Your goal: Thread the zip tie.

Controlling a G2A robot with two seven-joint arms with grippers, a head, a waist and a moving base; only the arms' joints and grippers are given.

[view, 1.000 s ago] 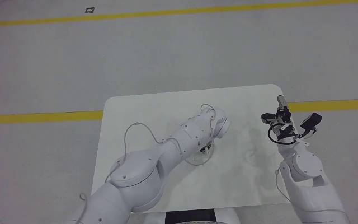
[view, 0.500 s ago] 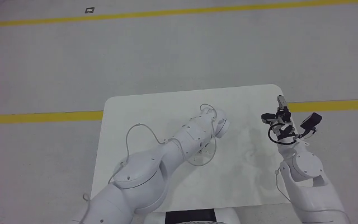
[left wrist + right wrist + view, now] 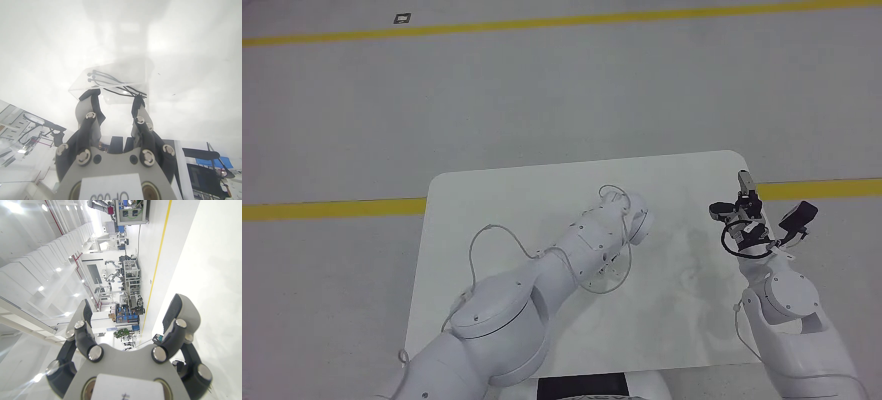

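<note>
1. From above, the white table (image 3: pixel 492 210) has the left arm (image 3: pixel 582 245) stretched across it to about the middle. The right gripper (image 3: pixel 737 200) sits at the table's right edge, well apart from that arm.
2. In the left wrist view, the left gripper (image 3: pixel 115 96) has its fingers about half closed, most likely stopped by something between them. It grips a clear plastic box (image 3: pixel 132 72), low over the table. The zip ties (image 3: pixel 105 79) are a small black bunch lying inside that box, with their heads together at one end and their tails fanning out toward the other. One fingertip (image 3: pixel 139 100) is right beside the tails, but I cannot tell whether it touches them.
3. In the right wrist view, the right gripper (image 3: pixel 131 306) is spread wide and empty. It points out into the room, along the pale floor with its yellow line (image 3: pixel 160 247).
</note>
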